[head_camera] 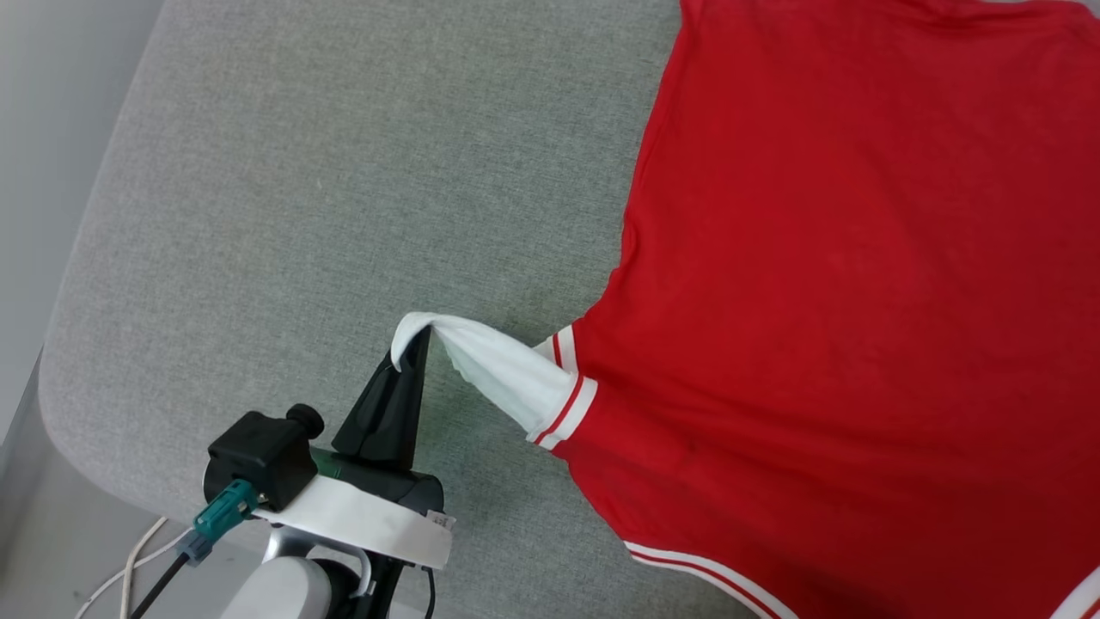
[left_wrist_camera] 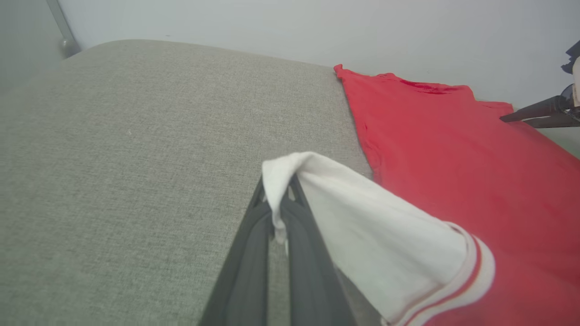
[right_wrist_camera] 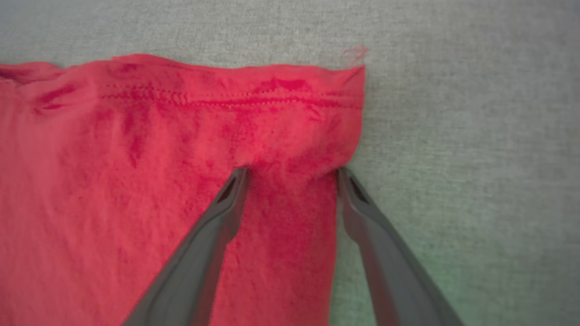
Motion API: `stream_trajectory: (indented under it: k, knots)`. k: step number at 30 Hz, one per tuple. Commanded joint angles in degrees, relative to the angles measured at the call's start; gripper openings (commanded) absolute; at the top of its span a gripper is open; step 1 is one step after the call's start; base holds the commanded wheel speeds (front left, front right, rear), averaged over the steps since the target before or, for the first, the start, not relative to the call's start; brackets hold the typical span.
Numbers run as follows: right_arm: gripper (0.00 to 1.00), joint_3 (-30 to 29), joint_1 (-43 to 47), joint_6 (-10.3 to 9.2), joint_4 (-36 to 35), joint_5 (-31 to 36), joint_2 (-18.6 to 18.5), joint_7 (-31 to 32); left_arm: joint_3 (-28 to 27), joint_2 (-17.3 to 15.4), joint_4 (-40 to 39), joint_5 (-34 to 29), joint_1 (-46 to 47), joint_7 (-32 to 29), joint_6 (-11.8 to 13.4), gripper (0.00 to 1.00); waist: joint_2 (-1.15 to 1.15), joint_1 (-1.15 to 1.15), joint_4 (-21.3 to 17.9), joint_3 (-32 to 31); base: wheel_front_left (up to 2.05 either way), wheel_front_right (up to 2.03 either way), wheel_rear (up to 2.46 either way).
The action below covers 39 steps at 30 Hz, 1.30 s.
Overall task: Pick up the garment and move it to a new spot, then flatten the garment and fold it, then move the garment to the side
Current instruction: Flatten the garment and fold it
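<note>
Garment (head_camera: 842,258) partly out of view

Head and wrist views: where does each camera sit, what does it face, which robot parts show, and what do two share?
Head view: on the head, facing down at grey cushion and red garment; left gripper shut on white sleeve.
Left wrist view: on the left wrist, facing along its fingers over the cushion to a wall.
Right wrist view: on the right wrist, facing down at the garment's hem; right gripper open.
Shared: head and left wrist show the sleeve.
</note>
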<state>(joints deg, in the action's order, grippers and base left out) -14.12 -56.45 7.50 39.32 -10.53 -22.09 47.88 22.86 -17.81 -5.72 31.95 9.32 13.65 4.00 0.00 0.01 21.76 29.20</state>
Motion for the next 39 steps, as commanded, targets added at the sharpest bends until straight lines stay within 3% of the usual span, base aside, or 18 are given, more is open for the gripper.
stream_trajectory:
  k: [1, 3, 5, 7, 12, 16, 22, 30, 39]
  knots:
    - [1.00, -0.69, 2.33, -0.02, 3.03, 0.56, 1.72, 2.40, -0.13, 0.19, 0.24, -0.10, 0.63, 0.38, -0.27, 0.00, 0.00, -0.01, 0.56, 0.64, 0.00, 0.00, 0.00]
    - [1.00, -2.49, 3.73, -0.03, 4.84, 1.36, 2.82, 5.20, -0.11, 0.36, 0.77, -0.12, 0.85, 0.56, -0.42, 0.00, 0.00, -0.01, 0.57, 0.57, 0.00, 0.00, 0.00]
    - [0.41, -4.69, 4.80, -0.06, 5.99, 2.34, 3.47, 7.30, -0.07, 0.37, 1.26, -0.10, 0.92, 0.69, -0.66, 0.00, 0.00, -0.01, 0.64, 0.20, 0.00, 0.00, 0.00]
    - [0.00, -6.20, 5.19, -0.06, 5.97, 3.62, 4.18, 8.19, -0.03, 0.44, 1.78, -0.07, 1.00, 0.68, -0.75, 0.00, 0.00, -0.01, 0.70, -0.53, 0.00, 0.00, 0.00]
    - [0.00, -7.43, 4.51, -0.03, 3.16, 5.72, 3.93, 6.92, -0.22, -0.12, 2.87, 0.17, -0.07, 0.48, -0.32, 0.00, 0.00, -0.01, 0.19, -4.32, 0.00, 0.00, 0.00]
    - [0.00, -4.56, 4.88, -0.03, 0.03, 5.79, 2.37, 5.00, -0.36, -0.82, 3.59, 0.34, -1.70, -0.37, 0.60, 0.00, 0.00, -0.01, -1.51, -9.30, 0.00, 0.00, 0.00]
    - [0.00, 2.27, 11.59, -0.03, -5.11, 0.23, 0.32, 5.47, -1.98, -2.58, 3.82, 1.59, -5.90, -2.12, 2.72, 0.00, 0.00, -0.01, -5.98, -17.37, 0.00, 0.00, 0.00]
    - [0.00, 7.16, 28.24, -0.03, -18.41, -8.06, -3.24, 8.08, -4.60, -5.26, 2.52, 3.04, -11.42, -4.46, 6.17, 0.00, 0.00, -0.01, -12.51, -24.56, 0.00, 0.00, 0.00]
    - [0.00, -0.22, 52.36, -0.03, -33.45, -9.77, 2.00, 9.85, -5.61, -6.74, 1.92, 3.94, -14.29, -6.46, 7.93, 0.00, 0.00, -0.01, -18.46, -27.08, 0.00, 0.00, 0.00]
